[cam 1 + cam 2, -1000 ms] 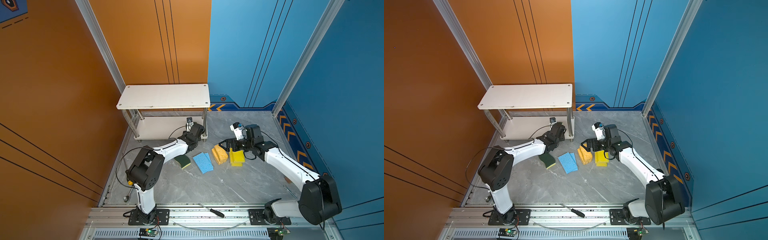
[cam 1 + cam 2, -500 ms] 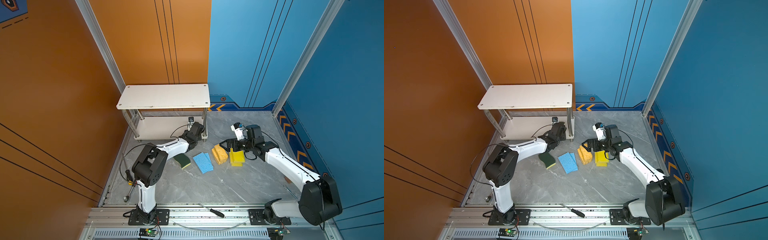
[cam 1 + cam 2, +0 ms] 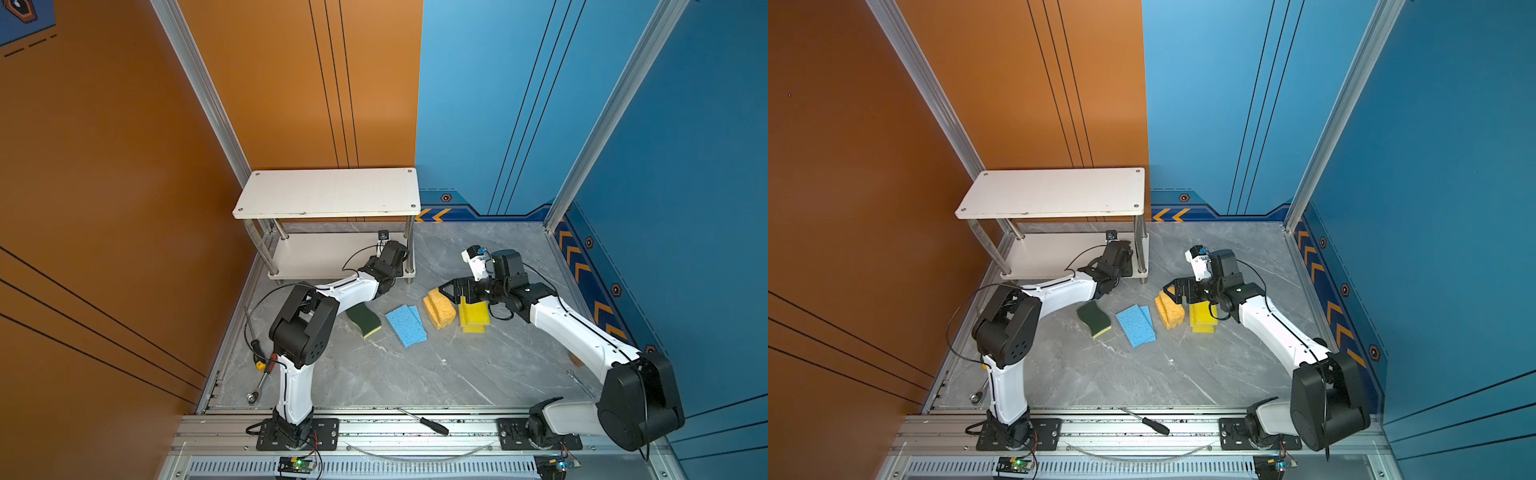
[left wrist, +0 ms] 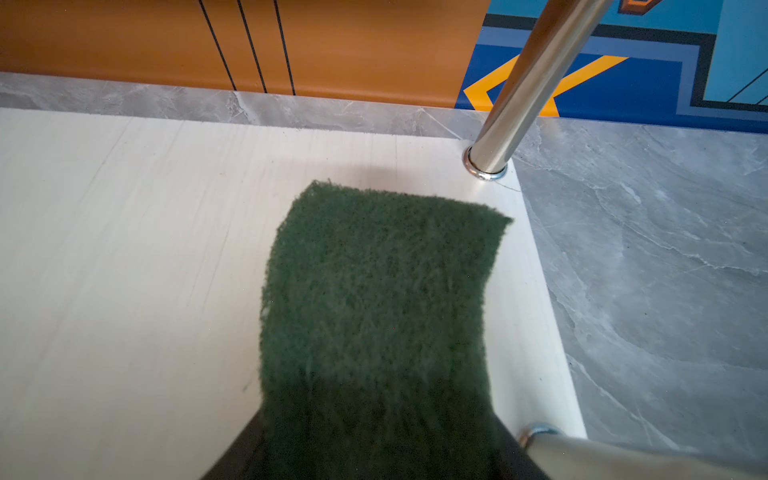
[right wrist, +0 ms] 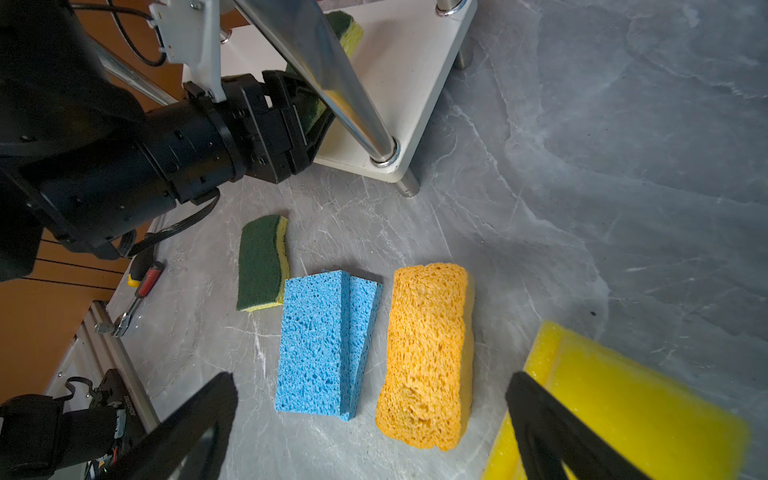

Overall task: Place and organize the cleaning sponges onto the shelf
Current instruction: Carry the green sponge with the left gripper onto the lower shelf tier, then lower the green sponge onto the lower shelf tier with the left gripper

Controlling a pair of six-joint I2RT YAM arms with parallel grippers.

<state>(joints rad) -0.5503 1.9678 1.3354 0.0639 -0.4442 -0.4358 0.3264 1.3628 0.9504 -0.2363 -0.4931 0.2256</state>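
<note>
One wavy dark-green-on-yellow sponge [image 4: 374,311] is pinched tight in the left gripper [image 5: 309,114], over the bottom board of the white chrome-legged shelf [image 4: 124,249]. Its green twin [image 3: 364,319], the thin blue pair [image 3: 406,325], the porous orange sponges [image 3: 439,308] and the yellow stack [image 3: 473,316] sit on the grey marble tabletop [image 3: 415,374]. The right gripper [image 5: 374,419] is gaping open by the orange ones.

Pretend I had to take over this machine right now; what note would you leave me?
Left gripper: holding a green-topped sponge over the shelf's lower board, not yet released.
Right gripper: open, above the orange sponges and yellow sponges.
Also on the table: a second green sponge, two blue sponges.
The top board is bare; every sponge remains to be shelved.
</note>
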